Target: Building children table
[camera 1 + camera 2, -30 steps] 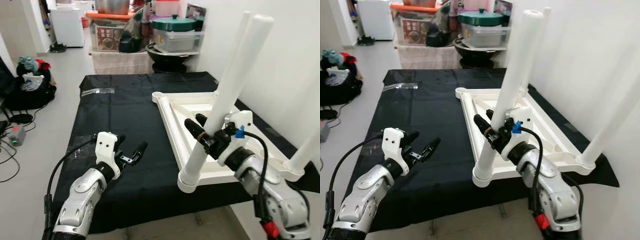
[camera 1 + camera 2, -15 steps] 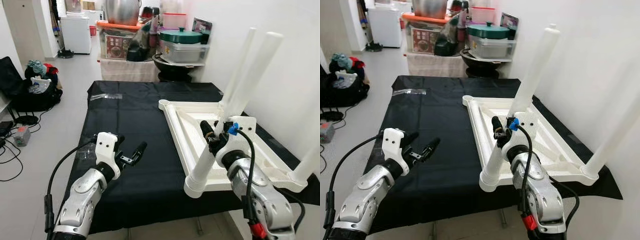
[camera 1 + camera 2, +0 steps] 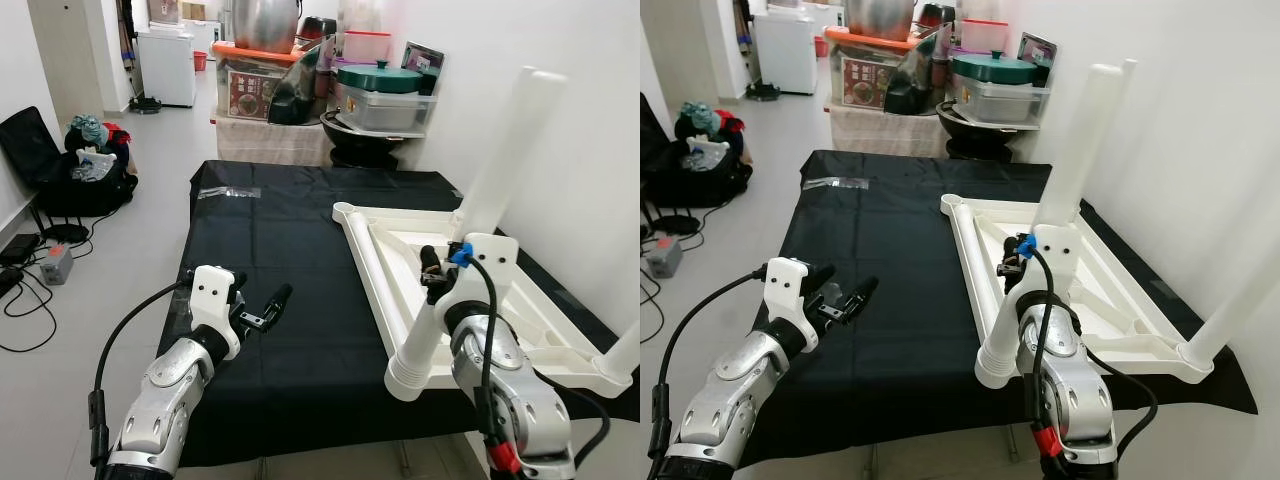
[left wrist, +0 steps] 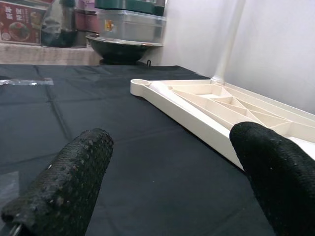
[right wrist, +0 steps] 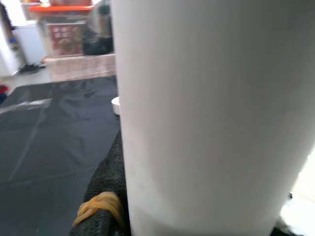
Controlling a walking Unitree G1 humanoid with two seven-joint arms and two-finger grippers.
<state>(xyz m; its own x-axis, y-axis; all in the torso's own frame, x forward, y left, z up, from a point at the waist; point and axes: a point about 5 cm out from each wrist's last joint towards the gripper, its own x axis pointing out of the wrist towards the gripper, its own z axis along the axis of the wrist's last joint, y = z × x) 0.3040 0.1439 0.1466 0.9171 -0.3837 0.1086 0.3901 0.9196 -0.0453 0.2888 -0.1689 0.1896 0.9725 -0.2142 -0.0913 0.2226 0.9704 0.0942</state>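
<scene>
1. The bench, draped in black cloth, carries the white tabletop, which lies upside down on the half toward the wall.
2. Three legs stand in the tabletop's corners. The near leg rises from the corner closest to the robot and leans toward the wall. A second leg stands at the far corner by the wall. A third leg stands at the near corner by the wall.
3. The tabletop's other far corner socket carries no leg.
4. The right claw is on the near leg, partway up from the tabletop. In the right wrist view the leg lies hard against a black finger wearing a yellow band. The fingers are closed around the leg.
5. The left claw hovers over the bare cloth beside the tabletop, well apart from it. Its fingers stand apart and grip nothing.
6. A clear plastic strip lies on the cloth at the bench's far end, away from the tabletop.
7. Beyond the bench stand storage boxes and a green-lidded pot.
</scene>
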